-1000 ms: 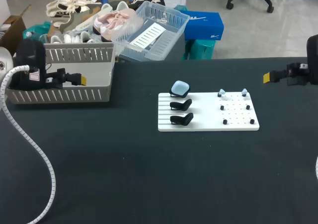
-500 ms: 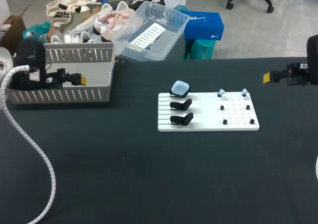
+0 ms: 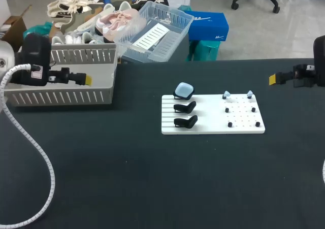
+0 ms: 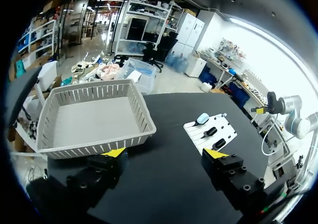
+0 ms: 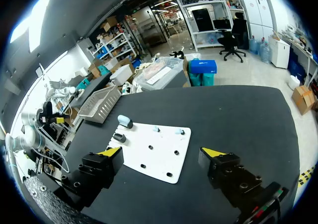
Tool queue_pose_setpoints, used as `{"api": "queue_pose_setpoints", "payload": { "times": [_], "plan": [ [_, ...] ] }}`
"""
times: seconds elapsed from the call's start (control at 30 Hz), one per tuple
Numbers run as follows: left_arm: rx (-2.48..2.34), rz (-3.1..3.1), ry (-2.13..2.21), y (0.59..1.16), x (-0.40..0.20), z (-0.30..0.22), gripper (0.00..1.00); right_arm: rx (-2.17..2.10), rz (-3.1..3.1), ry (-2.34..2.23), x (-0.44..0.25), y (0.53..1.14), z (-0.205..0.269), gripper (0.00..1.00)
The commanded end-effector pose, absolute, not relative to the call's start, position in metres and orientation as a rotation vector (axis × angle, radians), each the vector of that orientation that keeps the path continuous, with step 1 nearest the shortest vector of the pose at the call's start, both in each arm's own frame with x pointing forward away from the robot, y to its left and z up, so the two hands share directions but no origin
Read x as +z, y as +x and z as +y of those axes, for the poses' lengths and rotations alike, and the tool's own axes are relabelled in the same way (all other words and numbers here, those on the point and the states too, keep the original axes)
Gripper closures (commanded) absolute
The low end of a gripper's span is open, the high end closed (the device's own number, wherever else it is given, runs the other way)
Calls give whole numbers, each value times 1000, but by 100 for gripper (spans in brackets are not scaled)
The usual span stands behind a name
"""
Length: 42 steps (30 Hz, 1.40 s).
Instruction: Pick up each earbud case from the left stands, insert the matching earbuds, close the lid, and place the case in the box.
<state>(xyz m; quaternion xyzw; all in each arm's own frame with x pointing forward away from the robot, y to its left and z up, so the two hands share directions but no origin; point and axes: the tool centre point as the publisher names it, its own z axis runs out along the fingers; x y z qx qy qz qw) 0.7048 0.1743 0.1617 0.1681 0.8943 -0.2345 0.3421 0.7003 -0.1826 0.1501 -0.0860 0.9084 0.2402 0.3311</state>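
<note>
Head view: left gripper (image 3: 87,79) is hanging over the near wall of the grey slatted basket (image 3: 66,99) at the far left of the black table (image 3: 152,178). Right gripper (image 3: 272,78) is hanging over the table's far right, well apart from the other things. White stand board (image 3: 213,128) is lying mid-table. Light blue earbud case (image 3: 184,91) is sitting on the farthest stand at the board's left end. Two black stands (image 3: 185,107) are lining up just nearer than it. Two light blue earbuds (image 3: 227,94) are sitting on the far pegs at the board's right end, with black pegs (image 3: 241,116) nearer. White spiral cable (image 3: 48,173) is trailing from the left arm across the table's left side.

Left wrist view: left gripper (image 4: 165,153) jaws are standing wide. Grey slatted basket (image 4: 94,117) is lying just ahead of it. White stand board (image 4: 226,129) with the light blue earbud case (image 4: 202,118) is lying farther ahead, to the right.

Right wrist view: right gripper (image 5: 161,151) jaws are standing wide. White stand board (image 5: 164,144) is lying ahead of it, the light blue earbud case (image 5: 123,120) sitting at the board's far end. Two light blue earbuds (image 5: 155,128) are sitting along one edge, and the grey slatted basket (image 5: 99,104) is lying beyond the board.
</note>
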Motion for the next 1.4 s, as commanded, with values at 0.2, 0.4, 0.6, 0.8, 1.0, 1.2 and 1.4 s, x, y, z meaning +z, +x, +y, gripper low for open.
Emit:
{"api": "queue_pose_setpoints", "payload": {
  "times": [0.2,0.4,0.6,0.8,1.0,1.2,1.4],
  "plan": [
    [-700,2184,713,720,176,174,0,631,2374,-228,150,700,-184,0],
    [-715,2074,919,729,189,167,0,631,2374,-228,150,700,-184,0],
    [-732,1941,1127,737,197,157,0,631,2374,-228,150,700,-184,0],
    [-721,1855,1308,749,191,138,0,631,2374,-228,150,700,-184,0],
    [-698,1800,1451,758,180,113,0,631,2374,-228,150,700,-184,0],
    [-686,1792,1502,770,166,85,0,631,2374,-228,150,700,-184,0],
    [-677,1795,1545,774,150,61,0,631,2374,-228,150,700,-184,0]
  ]
}}
